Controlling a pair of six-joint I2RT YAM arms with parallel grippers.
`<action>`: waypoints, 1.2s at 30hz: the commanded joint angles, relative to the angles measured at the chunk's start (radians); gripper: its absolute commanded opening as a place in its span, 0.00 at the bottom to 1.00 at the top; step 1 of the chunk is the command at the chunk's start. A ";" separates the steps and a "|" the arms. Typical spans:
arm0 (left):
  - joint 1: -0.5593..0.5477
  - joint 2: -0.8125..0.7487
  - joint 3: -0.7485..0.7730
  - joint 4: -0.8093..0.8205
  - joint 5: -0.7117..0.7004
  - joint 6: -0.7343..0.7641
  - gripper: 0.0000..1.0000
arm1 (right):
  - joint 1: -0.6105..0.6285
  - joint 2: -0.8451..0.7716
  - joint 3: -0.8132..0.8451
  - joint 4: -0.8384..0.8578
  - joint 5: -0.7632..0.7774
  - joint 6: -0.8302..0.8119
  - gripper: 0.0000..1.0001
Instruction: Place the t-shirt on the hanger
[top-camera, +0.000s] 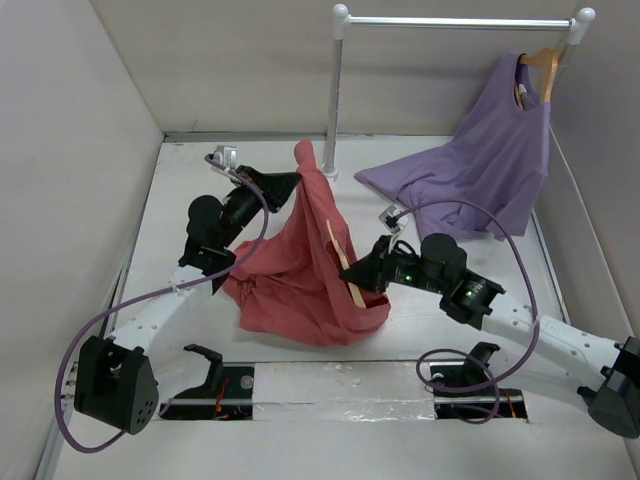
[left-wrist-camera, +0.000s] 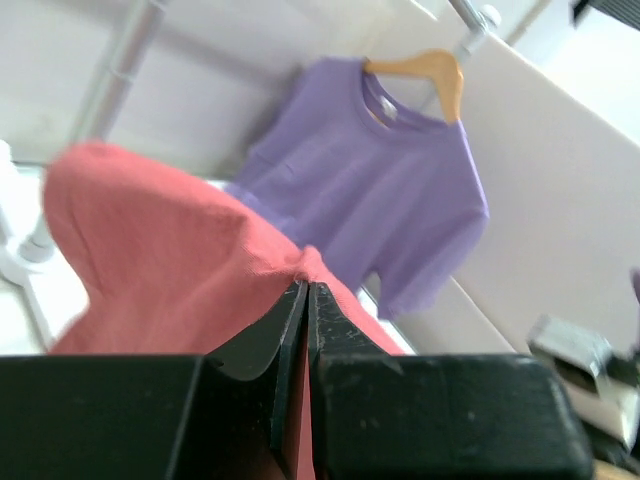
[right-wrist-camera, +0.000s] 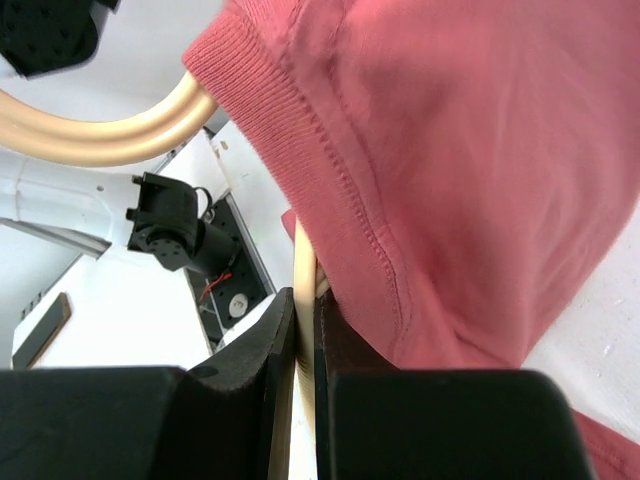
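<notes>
The coral-red t-shirt (top-camera: 300, 270) hangs in a tall drape at the table's middle, its lower part bunched on the surface. My left gripper (top-camera: 288, 182) is shut on a raised fold near its top; the left wrist view shows the cloth (left-wrist-camera: 160, 260) pinched between the closed jaws. The pale wooden hanger (top-camera: 343, 265) pokes out of the shirt's right side. My right gripper (top-camera: 362, 278) is shut on the hanger's arm (right-wrist-camera: 303, 270), and the shirt's ribbed collar (right-wrist-camera: 270, 90) lies over the hanger's curved part (right-wrist-camera: 110, 130).
A white clothes rail (top-camera: 455, 21) on an upright post (top-camera: 333, 100) stands at the back. A lilac-purple t-shirt (top-camera: 480, 170) hangs from it on another wooden hanger (top-camera: 545, 65), its hem resting on the table. White walls enclose the table on the left, back and right.
</notes>
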 joint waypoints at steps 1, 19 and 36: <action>-0.001 -0.025 0.106 -0.045 -0.136 0.050 0.00 | -0.007 -0.059 0.007 -0.031 -0.028 -0.018 0.00; -0.001 0.044 0.236 -0.217 -0.214 0.070 0.00 | 0.025 -0.180 0.161 -0.265 -0.071 -0.071 0.00; -0.001 -0.145 0.153 -0.228 -0.164 0.018 0.40 | -0.026 -0.220 0.407 -0.268 0.027 -0.080 0.00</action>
